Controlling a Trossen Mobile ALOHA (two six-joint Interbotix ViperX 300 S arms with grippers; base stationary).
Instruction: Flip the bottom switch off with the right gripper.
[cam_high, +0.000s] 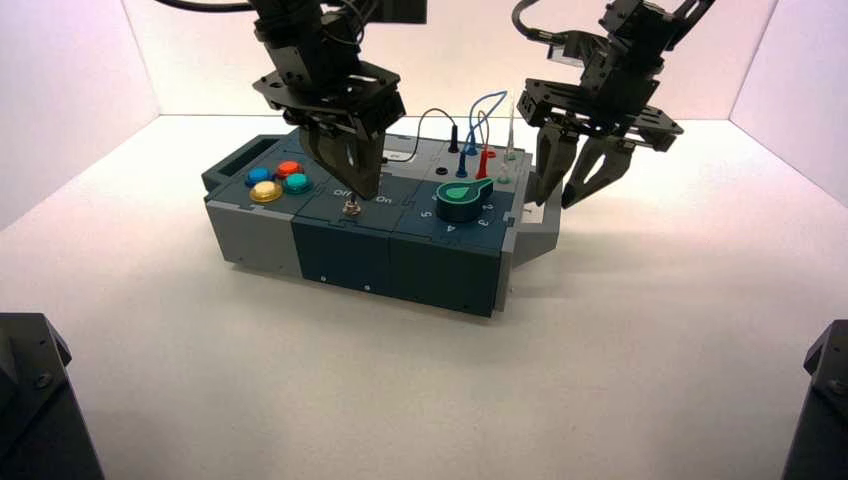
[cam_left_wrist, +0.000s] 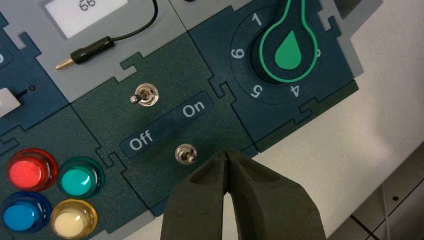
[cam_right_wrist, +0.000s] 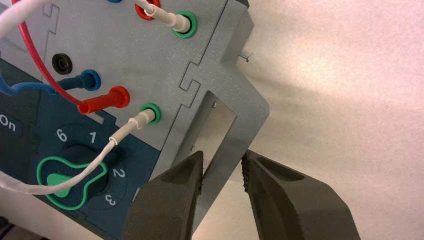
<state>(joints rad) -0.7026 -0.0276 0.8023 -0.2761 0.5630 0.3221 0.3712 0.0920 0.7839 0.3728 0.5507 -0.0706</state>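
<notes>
Blk rig parts (cam_high: 40, 400) at near L/R corners, L gripper (cam_left_wrist: 226, 154) closed near silver toggle (cam_left_wrist: 186, 154), R gripper (cam_right_wrist: 223, 156) open by box's R handle (cam_right_wrist: 245, 107)

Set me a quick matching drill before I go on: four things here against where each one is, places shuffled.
1. Left gripper
2. Right gripper
3. Green-outlined knob
4. Yellow button

A. beside the blue button
B. over the box's handle at its right side, open
C. shut, close to the lower of the two toggles
D. on the dark blue tile, ringed by numbers

Pairs: 1-C, 2-B, 3-D, 4-A
</notes>
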